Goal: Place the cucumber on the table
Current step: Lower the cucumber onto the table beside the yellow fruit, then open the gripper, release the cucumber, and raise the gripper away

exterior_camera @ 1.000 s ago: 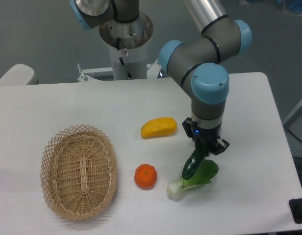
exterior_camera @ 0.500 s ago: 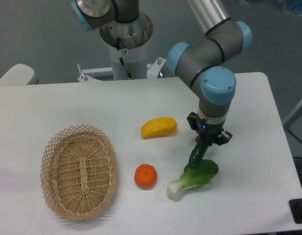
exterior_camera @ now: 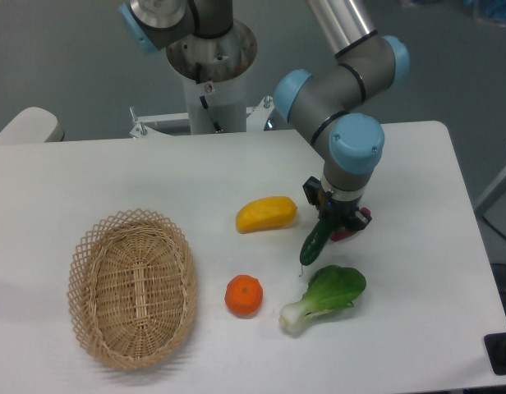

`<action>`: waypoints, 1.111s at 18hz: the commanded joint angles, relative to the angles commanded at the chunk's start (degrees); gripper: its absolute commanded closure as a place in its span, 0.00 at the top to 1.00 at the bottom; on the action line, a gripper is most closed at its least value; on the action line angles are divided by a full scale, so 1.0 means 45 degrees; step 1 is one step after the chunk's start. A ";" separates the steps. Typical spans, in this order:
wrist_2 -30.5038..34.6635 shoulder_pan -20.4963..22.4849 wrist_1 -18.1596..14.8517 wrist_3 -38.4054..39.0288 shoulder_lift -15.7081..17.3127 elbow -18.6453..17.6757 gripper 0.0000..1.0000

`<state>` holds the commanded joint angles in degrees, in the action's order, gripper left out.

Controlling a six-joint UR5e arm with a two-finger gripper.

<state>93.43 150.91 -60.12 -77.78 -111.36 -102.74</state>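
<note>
The dark green cucumber (exterior_camera: pixel 314 245) hangs tilted from my gripper (exterior_camera: pixel 335 223), its lower tip pointing down-left just above the white table (exterior_camera: pixel 417 312). The gripper is shut on the cucumber's upper end. It stands right of the yellow fruit (exterior_camera: pixel 266 213) and above the bok choy (exterior_camera: pixel 325 296). Whether the cucumber's tip touches the table I cannot tell.
A small magenta vegetable (exterior_camera: pixel 351 229) lies partly hidden behind the gripper. An orange (exterior_camera: pixel 243 295) lies left of the bok choy. An oval wicker basket (exterior_camera: pixel 131 286) stands at the front left. The robot's base (exterior_camera: pixel 210 66) stands at the table's back edge.
The gripper with the cucumber has moved down, back and a little left, away from the bok choy. The cucumber now hangs clear of the leaf. The magenta vegetable has come into view behind the gripper.
</note>
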 joint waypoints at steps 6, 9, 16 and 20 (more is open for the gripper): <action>0.0039 -0.0058 0.0643 0.0019 -0.0215 -0.0040 0.50; 0.0020 -0.0078 0.0645 0.0077 -0.0215 0.0135 1.00; -0.0292 -0.0603 0.0509 0.0135 0.0214 0.1460 1.00; -0.1033 -0.0898 0.0488 0.0176 0.0234 0.2360 1.00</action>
<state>88.78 146.87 -57.92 -76.99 -110.30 -92.12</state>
